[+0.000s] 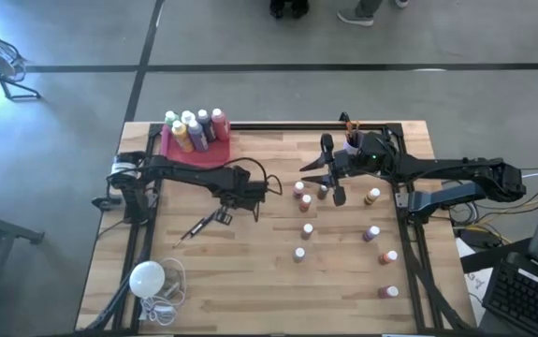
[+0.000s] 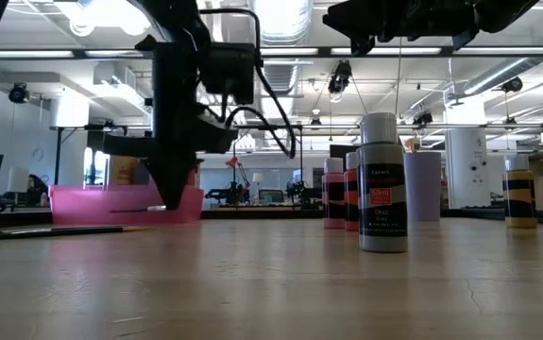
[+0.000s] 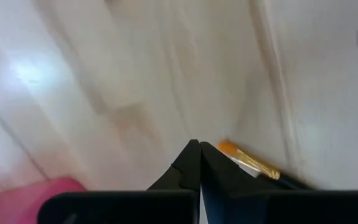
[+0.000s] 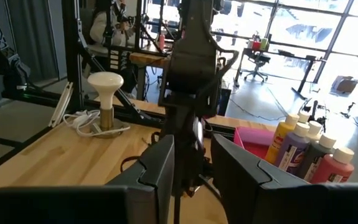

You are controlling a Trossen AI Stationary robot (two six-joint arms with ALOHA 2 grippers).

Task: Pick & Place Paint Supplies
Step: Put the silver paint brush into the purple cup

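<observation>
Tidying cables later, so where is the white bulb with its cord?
In the high view, the white bulb sits at the table's near-left corner, cord coiled beside it.

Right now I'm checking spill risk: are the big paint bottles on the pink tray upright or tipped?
Upright. The big paint bottles stand caps-up, clustered on the pink tray in the high view; the right wrist view shows the same.

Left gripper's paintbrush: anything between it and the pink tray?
Nothing visible. The left gripper is shut on the paintbrush; bare table lies between it and the pink tray. The large paint bottles fill the tray's far part.
</observation>
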